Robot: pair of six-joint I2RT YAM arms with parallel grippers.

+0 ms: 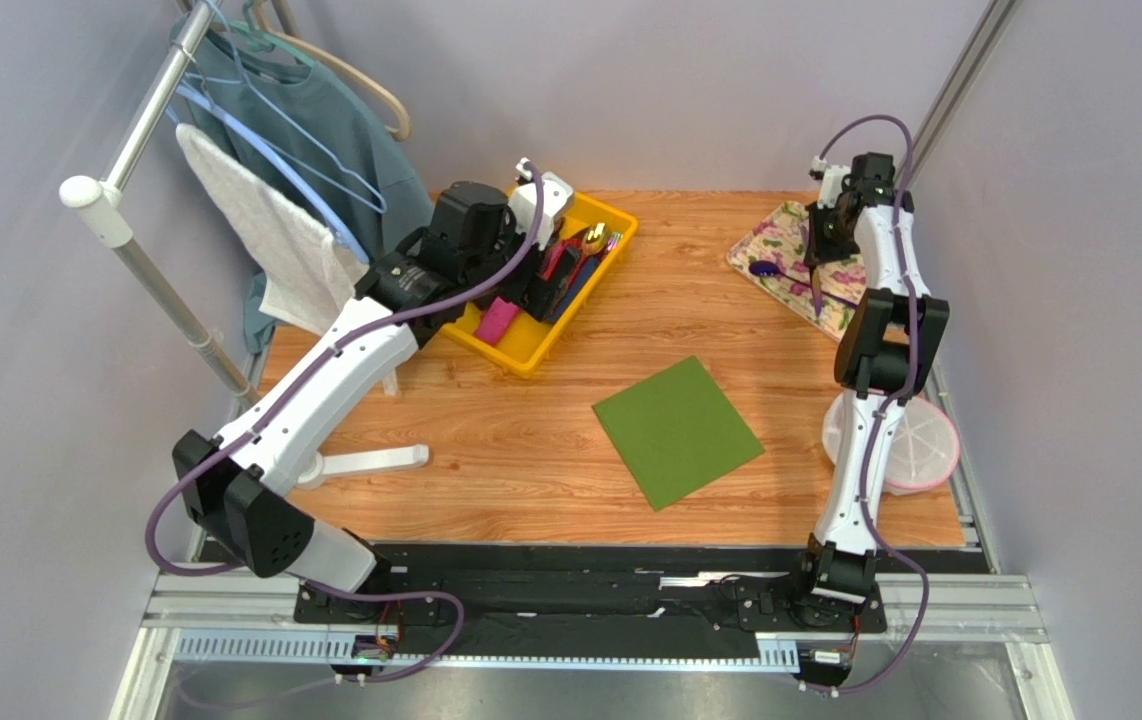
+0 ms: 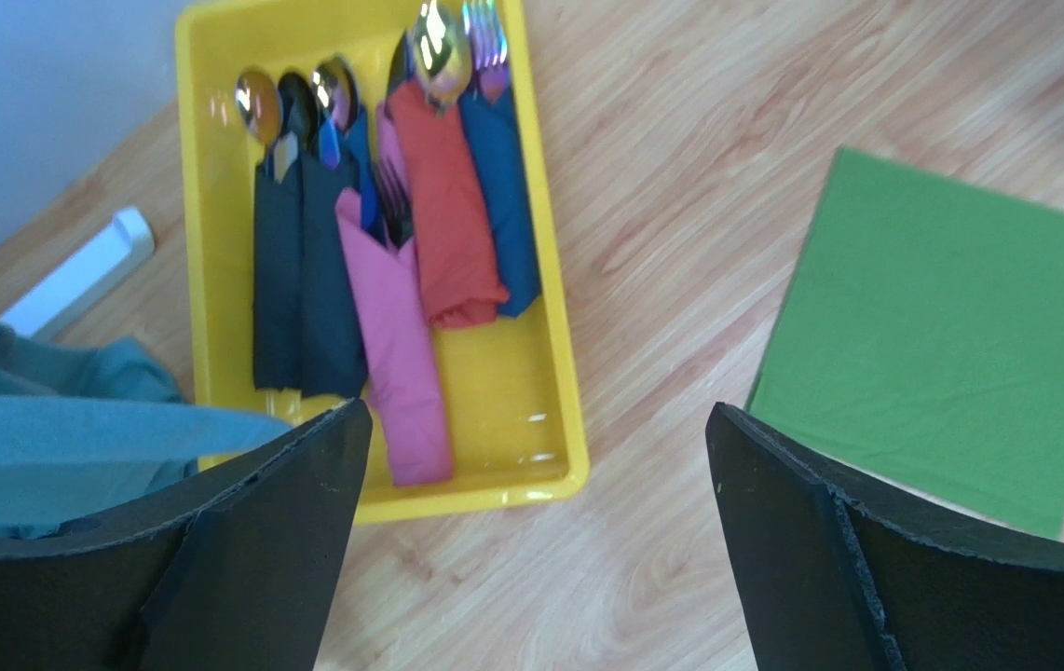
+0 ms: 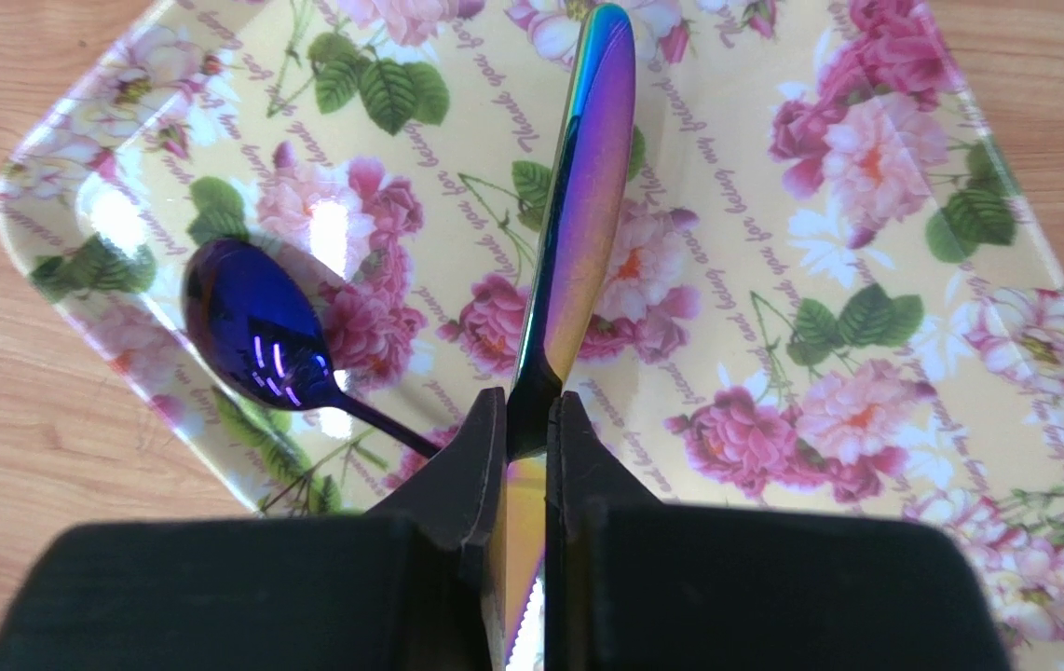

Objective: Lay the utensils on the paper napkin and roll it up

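Wooden table [image 1: 532, 435], floral tray [image 1: 762, 248] at upper right: right gripper [image 3: 527, 413] clamps a thin, stiff, likely slippery iridescent utensil [image 3: 587, 210] mid-length; left gripper [image 2: 535, 420] gapes wide, empty.

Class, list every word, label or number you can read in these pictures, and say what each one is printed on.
"Thank you for being my friend", as best it reads: pink cursive script repeated in slanted lines across the floral tray, seen in the right wrist view; parts are blurred.
In the top view the same script is too small to read.
The yellow bin and the green napkin show no text.
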